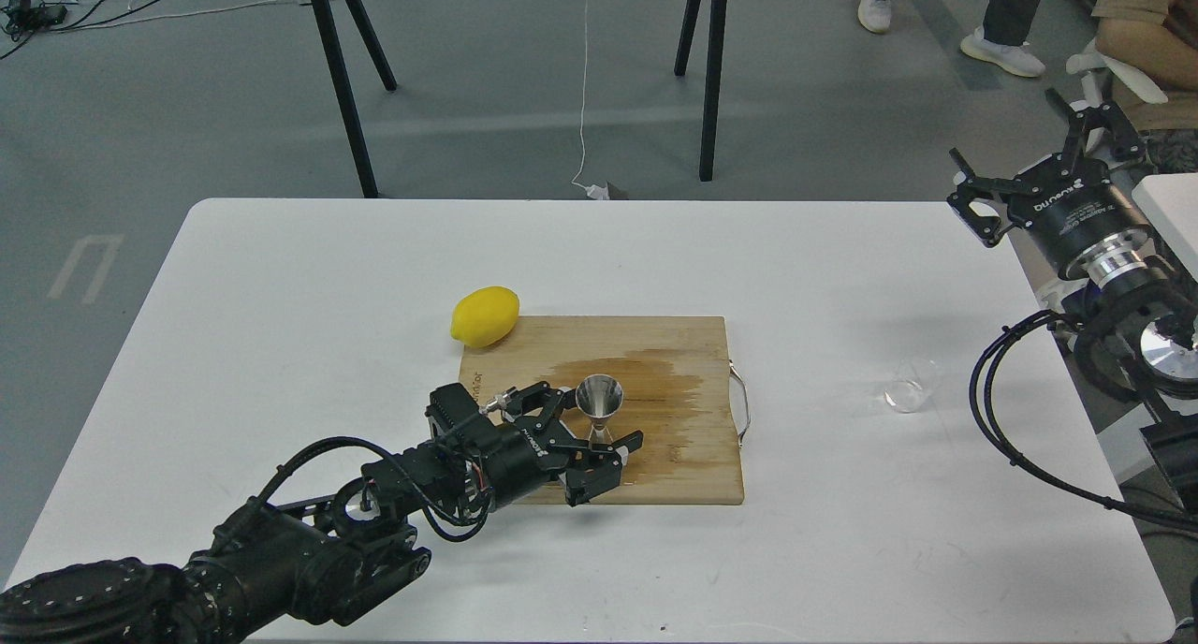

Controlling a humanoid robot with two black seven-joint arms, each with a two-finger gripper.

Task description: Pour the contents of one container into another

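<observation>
The shiny steel jigger [599,402] stands upright on the wet wooden cutting board [688,344], near its middle. My left gripper [599,419] reaches in from the lower left and is open, one finger on each side of the jigger's lower half; I cannot tell whether they touch it. The small clear glass cup [911,385] sits upright on the white table [281,288], right of the board and away from both grippers. My right gripper [1029,150] hangs open and empty above the table's far right corner.
A yellow lemon [484,316] lies at the board's far left corner. The board has a metal handle [741,405] on its right edge and a dark wet patch. Black table legs and people's feet show beyond the table.
</observation>
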